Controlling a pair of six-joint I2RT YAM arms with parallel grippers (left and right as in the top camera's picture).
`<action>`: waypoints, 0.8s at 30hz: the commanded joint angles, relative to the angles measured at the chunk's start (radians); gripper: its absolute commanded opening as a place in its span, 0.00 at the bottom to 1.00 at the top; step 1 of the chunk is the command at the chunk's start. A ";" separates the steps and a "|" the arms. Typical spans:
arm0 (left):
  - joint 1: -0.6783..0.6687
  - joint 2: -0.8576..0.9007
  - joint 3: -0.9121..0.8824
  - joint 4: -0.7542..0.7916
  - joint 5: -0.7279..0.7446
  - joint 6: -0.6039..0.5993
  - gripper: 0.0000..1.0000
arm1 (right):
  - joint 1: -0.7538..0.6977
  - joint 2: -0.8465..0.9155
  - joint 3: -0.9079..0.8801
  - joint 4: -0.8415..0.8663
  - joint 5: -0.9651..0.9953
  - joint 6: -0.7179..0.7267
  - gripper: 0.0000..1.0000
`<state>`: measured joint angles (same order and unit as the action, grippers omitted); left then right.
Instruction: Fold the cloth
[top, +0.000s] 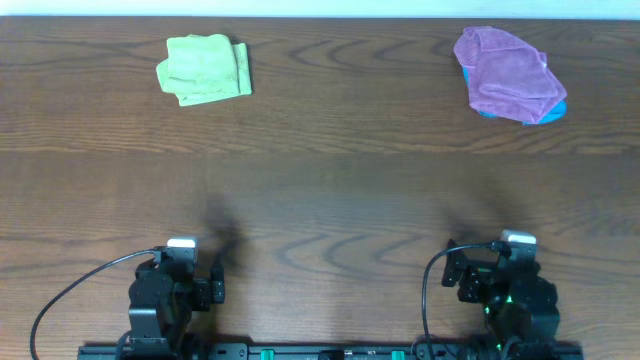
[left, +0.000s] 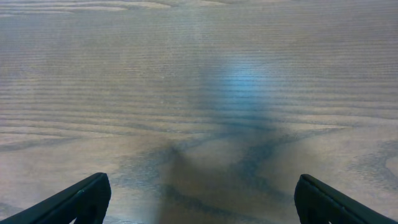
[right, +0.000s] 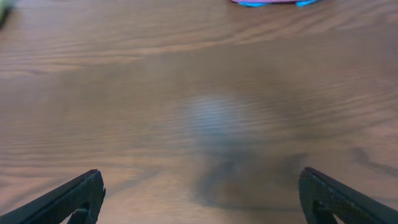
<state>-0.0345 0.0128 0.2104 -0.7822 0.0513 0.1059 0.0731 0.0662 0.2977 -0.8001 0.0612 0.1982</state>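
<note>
A pale green cloth (top: 205, 68) lies loosely folded at the far left of the table, well away from both arms. No tag shows on it, and I cannot tell whether it is the cloth of the task. My left gripper (top: 183, 262) rests at the near edge, open over bare wood. In the left wrist view the left gripper (left: 202, 199) holds nothing, with its dark fingertips (left: 87, 198) wide apart. My right gripper (top: 500, 262) is also at the near edge. The right wrist view shows the right gripper (right: 200, 196) open and empty.
A purple cloth (top: 508, 74) lies bunched at the far right on top of something blue (top: 552, 112). The blue edge (right: 267, 2) shows at the top of the right wrist view. Cables loop beside both arm bases at the near edge.
</note>
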 joint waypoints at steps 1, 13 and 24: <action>0.004 -0.009 -0.031 -0.029 -0.007 0.013 0.96 | -0.042 -0.035 -0.026 -0.001 0.013 -0.061 0.99; 0.004 -0.009 -0.031 -0.029 -0.007 0.014 0.95 | -0.089 -0.061 -0.062 -0.034 -0.024 -0.155 0.99; 0.004 -0.009 -0.031 -0.029 -0.007 0.014 0.95 | -0.088 -0.061 -0.117 -0.023 -0.088 -0.170 0.99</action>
<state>-0.0345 0.0120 0.2100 -0.7818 0.0513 0.1059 -0.0082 0.0154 0.1917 -0.8204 -0.0116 0.0502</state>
